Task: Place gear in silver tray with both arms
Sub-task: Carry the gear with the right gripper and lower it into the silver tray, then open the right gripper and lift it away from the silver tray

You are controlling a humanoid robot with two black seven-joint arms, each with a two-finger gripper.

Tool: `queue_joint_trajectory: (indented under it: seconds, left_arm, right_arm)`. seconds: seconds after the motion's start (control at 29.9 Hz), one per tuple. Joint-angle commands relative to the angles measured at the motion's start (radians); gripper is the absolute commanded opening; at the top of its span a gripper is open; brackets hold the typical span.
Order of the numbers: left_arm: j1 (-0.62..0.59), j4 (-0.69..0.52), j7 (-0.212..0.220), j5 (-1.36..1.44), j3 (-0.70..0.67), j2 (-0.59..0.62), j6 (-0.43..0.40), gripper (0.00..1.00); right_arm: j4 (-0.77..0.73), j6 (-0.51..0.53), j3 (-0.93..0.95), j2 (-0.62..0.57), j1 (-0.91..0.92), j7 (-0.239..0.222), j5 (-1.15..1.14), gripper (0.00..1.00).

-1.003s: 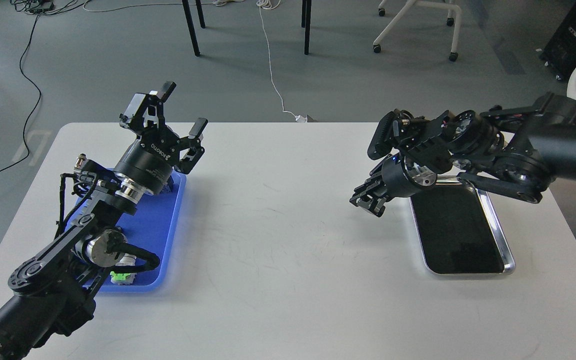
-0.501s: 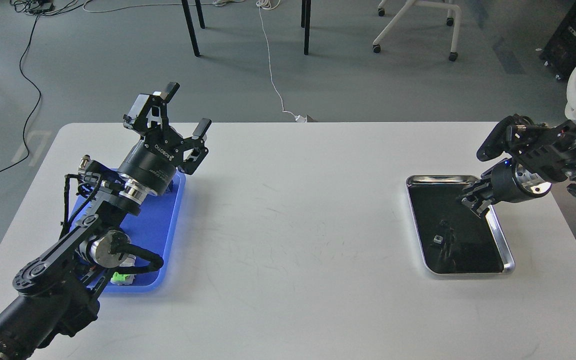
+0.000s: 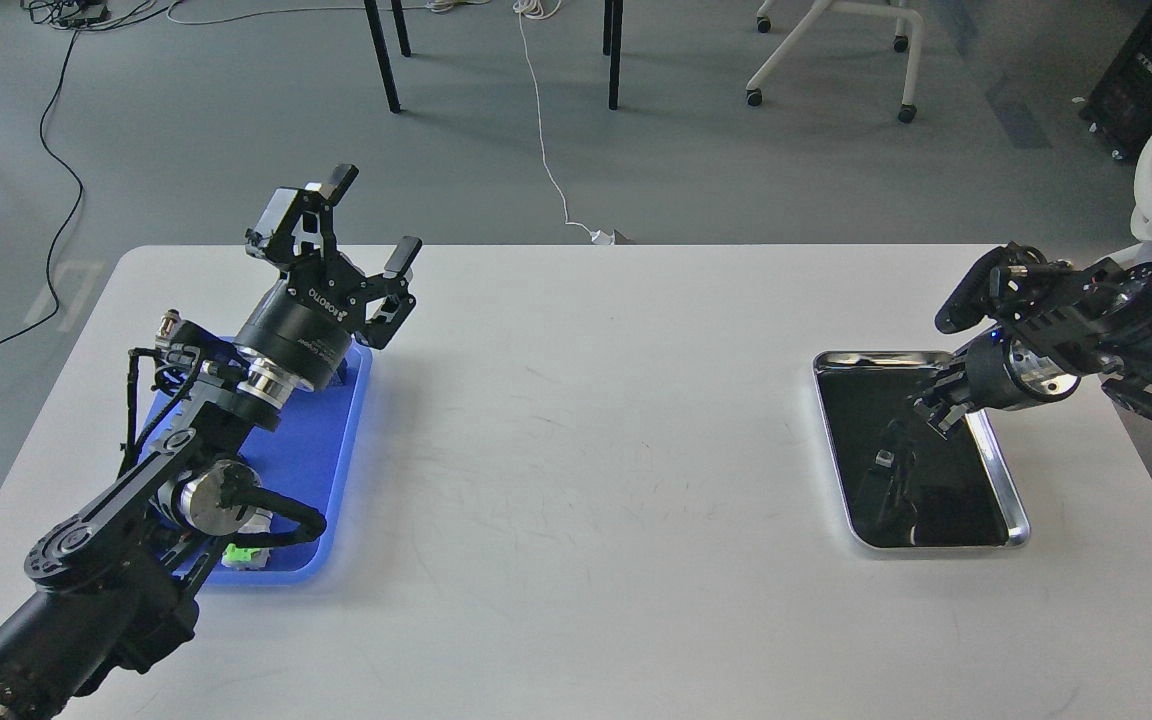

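Observation:
The silver tray point(image 3: 1008, 478) lies at the right of the white table, and its dark bottom mirrors my right arm. My right gripper point(image 3: 936, 405) hovers over the tray's far right part; it is small and dark, so its fingers cannot be told apart. My left gripper point(image 3: 373, 218) is open and empty, raised above the far end of a blue plastic tray point(image 3: 321, 470). A small green and white part point(image 3: 241, 553) lies at the near end of the blue tray, partly hidden by my left arm. I cannot tell whether it is the gear.
The white table point(image 3: 576, 480) spreads between the two trays. Beyond its far edge are chair legs point(image 3: 616, 55), floor cables point(image 3: 546, 150) and a wheeled chair base point(image 3: 836, 50).
My right arm swung right from the table's middle to the silver tray's right side, then shifted slightly left. My left arm has barely moved.

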Motion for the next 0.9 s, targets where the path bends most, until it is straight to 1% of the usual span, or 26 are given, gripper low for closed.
queue_joint_trajectory:
  seconds: [0.0,0.1,0.13,0.17,0.2,0.27,0.3,0.43,0.57,0.7,0.8,0.84,0.87]
  left_arm:
    - [0.0,0.0,0.0,0.0,0.0,0.0,0.0,0.98]
    - [0.0,0.0,0.0,0.001,0.0,-0.002,0.0,0.98]
    - [0.0,0.0,0.0,0.0,0.0,-0.002,0.0,0.98]
    - [0.0,0.0,0.0,0.0,0.0,-0.002,0.0,0.98]
    - [0.0,0.0,0.0,0.0,0.0,0.0,0.0,0.98]
    - [0.0,0.0,0.0,0.001,0.0,-0.002,0.0,0.98]
    - [0.0,0.0,0.0,0.001,0.0,0.0,0.0,0.98]
    - [0.0,0.0,-0.002,0.001,0.001,0.005,0.0,0.98]
    - [0.0,0.0,-0.005,0.0,0.0,0.008,0.0,0.98]
    - [-0.002,0.0,-0.02,0.0,0.0,0.014,0.0,0.98]
    - [-0.003,0.002,-0.035,0.003,0.004,0.038,0.0,0.98]
    - [-0.003,0.002,-0.037,0.003,0.004,0.04,0.0,0.98]
    - [-0.003,0.002,-0.044,0.003,0.01,0.066,-0.001,0.98]
  right_arm:
    - [-0.002,-0.004,0.009,0.006,-0.008,0.0,0.004,0.31]
    - [0.001,-0.004,0.014,0.006,-0.015,0.0,0.004,0.4]
    - [0.001,-0.006,0.015,0.005,-0.015,0.0,0.006,0.45]
    - [0.001,-0.006,0.02,0.005,-0.015,0.0,0.009,0.56]
    - [0.002,-0.007,0.03,0.002,-0.015,0.0,0.01,0.7]
    - [0.008,-0.012,0.058,-0.006,-0.016,0.0,0.012,0.88]
    - [0.013,-0.01,0.081,-0.009,-0.016,0.0,0.016,0.94]
    - [0.047,-0.009,0.168,-0.037,-0.013,0.0,0.125,0.97]
    - [0.085,-0.009,0.262,-0.073,-0.014,0.0,0.312,0.97]
    - [0.133,-0.01,0.378,-0.106,-0.071,0.0,0.585,0.97]
    - [0.147,-0.009,0.512,-0.1,-0.155,0.0,0.839,0.97]
    - [0.148,-0.009,0.52,-0.098,-0.162,0.0,0.852,0.97]
    - [0.156,-0.009,0.603,-0.089,-0.227,0.0,0.978,0.97]
